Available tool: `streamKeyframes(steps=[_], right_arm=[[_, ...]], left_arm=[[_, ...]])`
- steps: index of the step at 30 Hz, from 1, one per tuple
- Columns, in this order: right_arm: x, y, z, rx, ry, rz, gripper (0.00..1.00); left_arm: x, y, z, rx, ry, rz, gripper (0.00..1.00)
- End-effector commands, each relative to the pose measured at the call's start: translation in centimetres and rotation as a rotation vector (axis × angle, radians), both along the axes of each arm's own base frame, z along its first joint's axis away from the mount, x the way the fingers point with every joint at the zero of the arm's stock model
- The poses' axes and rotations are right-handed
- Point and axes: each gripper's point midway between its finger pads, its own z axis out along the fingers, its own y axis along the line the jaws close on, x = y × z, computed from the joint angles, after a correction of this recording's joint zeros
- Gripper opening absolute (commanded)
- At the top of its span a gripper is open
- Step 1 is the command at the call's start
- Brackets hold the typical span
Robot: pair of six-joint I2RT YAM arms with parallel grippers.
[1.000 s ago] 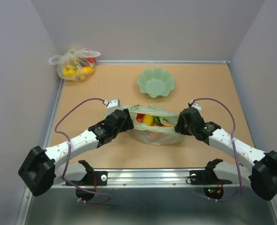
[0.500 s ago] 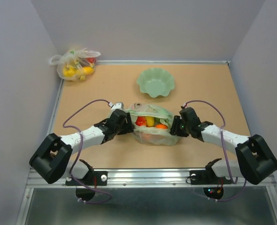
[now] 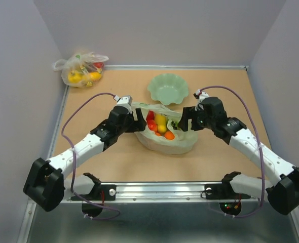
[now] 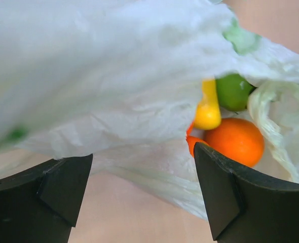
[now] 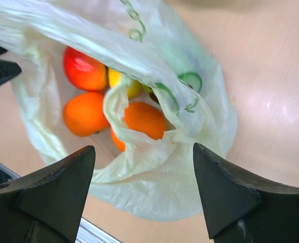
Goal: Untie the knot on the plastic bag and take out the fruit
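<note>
The plastic bag [image 3: 170, 147] sits mid-table [image 3: 88, 101], just on the near side of the green bowl [image 3: 168, 91] and betw. the two grippers. It's thin, pale-green film, translucent and crinkly, w/ darker green print. Its mouth gapes upward, stretched left-right. A twisted handle strip [image 5: 134, 23] curls loose along the rim.

The fruit [image 3: 160, 124] lies inside, in plain sight through the opening. From the right wrist view we count:
- 1 red fruit [image 5: 86, 71]
- 2 orange fruit [image 5: 85, 114], plus an orange sliver under a fold that we can't tell apart
- 1 yellow fruit [image 5: 118, 78]
- 1 green fruit [image 5: 191, 80], seen through the film

The top view shows a 2nd red.

We also count 2 bags: the green one and a clear bag [image 3: 81, 68] w/ yellow and red items at the back-left corner, well apart. There is 1 bowl.

The left gripper [image 3: 138, 123] is at the bag's left rim, its fingers [image 4: 53, 197] spread wide w/ film showing in the span betw. them. The right gripper [image 3: 182, 124] is at the right rim, its fingers [image 5: 48, 187] likewise wide, looking down into the bag. We can't tell whether either touches the film.
</note>
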Motion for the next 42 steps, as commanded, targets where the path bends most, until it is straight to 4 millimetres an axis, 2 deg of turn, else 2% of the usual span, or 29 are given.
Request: streamKeyframes(steps=[1, 2, 6, 9, 10, 14, 15, 16, 21, 23, 24, 25, 26, 27, 31, 32, 37, 38, 40, 42], right_arm=[[-0.4, -0.3, 5.0, -0.034, -0.097, 0.094, 0.83], [-0.1, 0.2, 6.8, -0.013, -0.130, 0.107, 0.82], [-0.2, 1.3, 10.0, 0.025, -0.200, 0.188, 0.81], [0.6, 1.8, 10.9, 0.019, -0.223, 0.213, 0.77], [1.3, 2.0, 9.9, -0.011, -0.205, 0.226, 0.76], [3.2, 2.1, 7.9, -0.095, -0.189, 0.230, 0.77], [4.0, 2.1, 6.4, -0.128, -0.157, 0.225, 0.77], [4.5, 2.0, 5.8, -0.157, -0.156, 0.232, 0.77], [7.6, 0.8, 1.3, -0.293, -0.104, 0.153, 0.74], [8.4, 0.9, 0.7, -0.303, -0.111, 0.134, 0.60], [8.9, 1.0, 0.7, -0.301, -0.111, 0.122, 0.49], [9.4, 1.1, 0.3, -0.290, -0.101, 0.103, 0.20], [9.5, 1.1, 0.3, -0.283, -0.099, 0.095, 0.08], [9.7, 1.3, 0.6, -0.273, -0.103, 0.087, 0.01], [10.0, 2.2, 1.1, -0.225, -0.096, 0.089, 0.01], [9.9, 3.0, 1.0, -0.198, -0.089, 0.117, 0.00], [9.9, 4.2, 1.0, -0.139, -0.068, 0.136, 0.00], [9.8, 4.3, 1.3, -0.130, -0.074, 0.139, 0.00], [9.8, 4.1, 1.3, -0.130, -0.081, 0.131, 0.00], [9.5, 3.9, 1.1, -0.135, -0.081, 0.129, 0.00]], left_arm=[[-1.4, 0.5, 3.9, -0.004, -0.078, -0.067, 0.92], [-2.2, 0.3, 4.0, -0.005, -0.067, -0.107, 0.92], [-4.0, 0.4, 6.3, 0.001, -0.114, -0.204, 0.91], [-5.5, 0.1, 8.0, -0.017, -0.139, -0.286, 0.89], [-6.1, -0.3, 8.7, -0.031, -0.155, -0.330, 0.87], [-7.1, -0.8, 11.6, -0.064, -0.270, -0.418, 0.87], [-6.8, -0.7, 11.7, -0.053, -0.267, -0.409, 0.87], [-6.7, -0.9, 11.8, -0.047, -0.264, -0.415, 0.87], [-8.6, -3.4, 10.9, -0.060, -0.253, -0.655, 0.87], [-9.0, -3.6, 10.5, -0.054, -0.257, -0.699, 0.87], [-8.9, -3.6, 10.5, -0.048, -0.270, -0.698, 0.87], [-8.6, -3.3, 10.0, -0.032, -0.267, -0.675, 0.87], [-8.4, -3.2, 9.9, -0.029, -0.270, -0.663, 0.87], [-8.4, -3.2, 9.9, -0.036, -0.270, -0.659, 0.87], [-10.6, -5.4, 10.2, -0.144, -0.275, -0.840, 0.88], [-11.9, -6.4, 11.3, -0.201, -0.308, -0.939, 0.88], [-12.7, -9.4, 12.8, -0.183, -0.379, -1.063, 0.88], [-12.2, -10.0, 13.7, -0.166, -0.420, -1.054, 0.88], [-11.9, -11.3, 13.3, -0.144, -0.434, -1.041, 0.88], [-9.9, -12.0, 12.6, -0.078, -0.470, -0.953, 0.88]])
